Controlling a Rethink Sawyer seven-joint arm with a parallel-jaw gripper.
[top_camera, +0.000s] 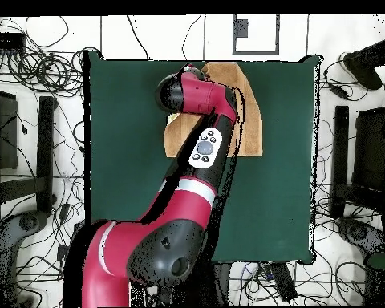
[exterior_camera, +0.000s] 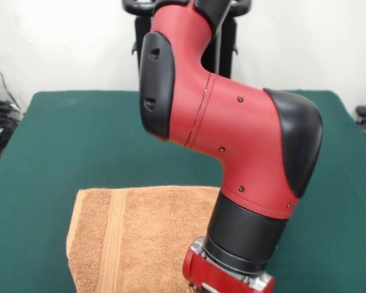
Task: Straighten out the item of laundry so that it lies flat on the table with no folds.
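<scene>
Reaching down at the front view's lower centre, the red and black arm (exterior_camera: 232, 140) covers the orange-tan terry towel (exterior_camera: 140, 238) on the dark green felt table (exterior_camera: 61, 140); towel extends left of it. Gripper hidden; I cannot tell its state.

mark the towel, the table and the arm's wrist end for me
towel (exterior_camera: 146, 238), front view, on the plain terry right of the woven band.
table (exterior_camera: 61, 140), front view, on bare green top.
arm's wrist end (exterior_camera: 247, 235), front view, on the black collar above the red flange.
</scene>
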